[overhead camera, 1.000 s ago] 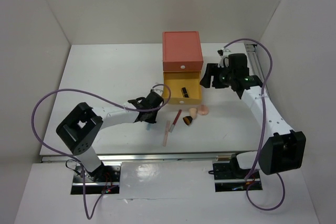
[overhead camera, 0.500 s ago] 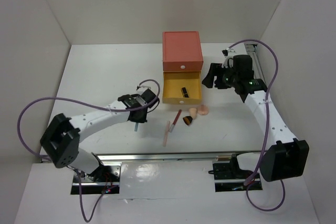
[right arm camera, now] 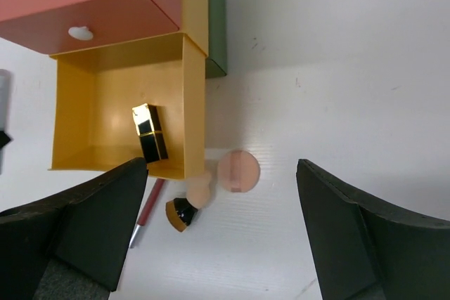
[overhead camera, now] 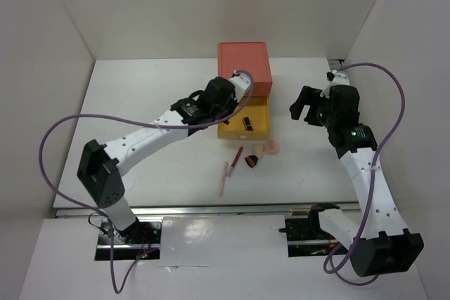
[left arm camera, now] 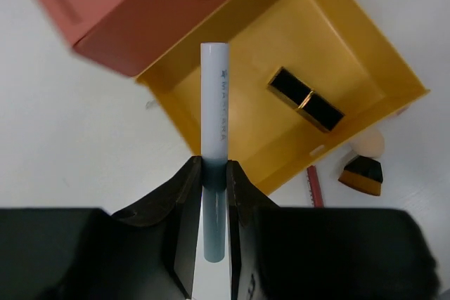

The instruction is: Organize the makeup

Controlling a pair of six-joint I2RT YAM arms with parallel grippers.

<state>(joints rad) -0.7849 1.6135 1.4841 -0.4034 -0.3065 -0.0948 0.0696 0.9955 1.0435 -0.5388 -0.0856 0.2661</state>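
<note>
My left gripper (overhead camera: 235, 102) (left arm camera: 213, 173) is shut on a pale blue mascara tube (left arm camera: 214, 96) and holds it above the left part of the open yellow drawer (overhead camera: 261, 129) (left arm camera: 365, 54). A black and gold lipstick (overhead camera: 247, 124) (left arm camera: 305, 99) (right arm camera: 149, 133) lies in the drawer. On the table in front of it lie a round peach sponge (overhead camera: 271, 147) (right arm camera: 238, 171), a teardrop peach sponge (overhead camera: 258, 151) (right arm camera: 200, 189), a short brush (overhead camera: 250, 162) (right arm camera: 180, 214), a red pencil (overhead camera: 237, 156) (right arm camera: 148, 205) and a pink pencil (overhead camera: 224, 178). My right gripper (overhead camera: 304, 105) (right arm camera: 225, 237) is open and empty, right of the drawer.
The coral box (overhead camera: 244, 67) stands at the back middle with its yellow drawer pulled out toward me. A green part (right arm camera: 216, 19) shows at its right side. White walls close in the table on the left, back and right.
My left arm has lifted the blue mascara tube off the table left of the drawer and carried it up and right over the drawer. My right gripper has drawn back to the right.
</note>
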